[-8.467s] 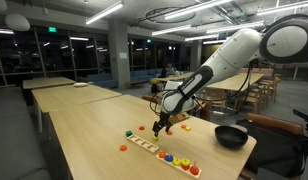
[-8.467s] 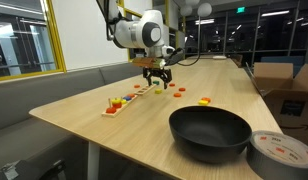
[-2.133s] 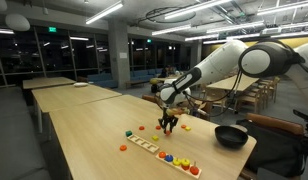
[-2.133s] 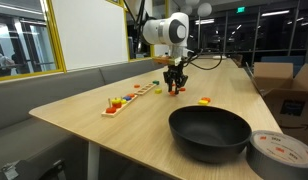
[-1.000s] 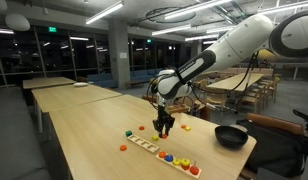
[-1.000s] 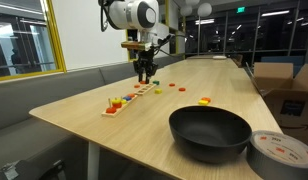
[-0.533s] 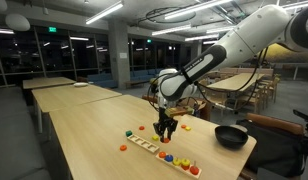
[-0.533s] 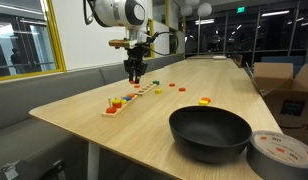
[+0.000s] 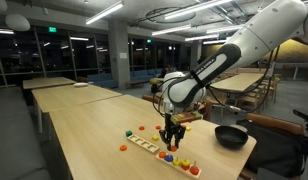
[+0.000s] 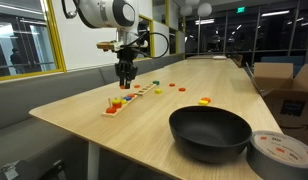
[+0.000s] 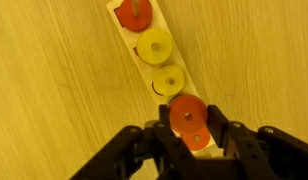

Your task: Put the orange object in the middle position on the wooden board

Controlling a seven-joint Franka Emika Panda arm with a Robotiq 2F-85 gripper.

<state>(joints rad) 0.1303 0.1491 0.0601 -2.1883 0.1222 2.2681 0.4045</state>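
In the wrist view my gripper [image 11: 189, 116] is shut on the orange object [image 11: 187, 108], a reddish-orange disc with a centre hole. It hangs over the wooden board [image 11: 162, 63], a narrow pale strip. On the board lie a red piece [image 11: 134, 12], two yellow pieces [image 11: 154, 45] and an orange piece [image 11: 198, 139] just behind the held one. In both exterior views the gripper [image 9: 172, 141] [image 10: 125, 79] points straight down over the board [image 9: 146, 146] [image 10: 131, 96], and the held piece shows at its fingertips.
A black bowl [image 9: 231, 135] [image 10: 210, 133] stands near the table's end, with a tape roll [image 10: 281, 155] beside it. Loose small pieces [image 10: 204, 100] [image 9: 122, 147] lie on the tabletop around the board. A cardboard box [image 10: 289, 85] sits off the table's edge.
The gripper has travelled along the board toward its end with the coloured pieces, having shut on the disc. Nothing else on the table has moved.
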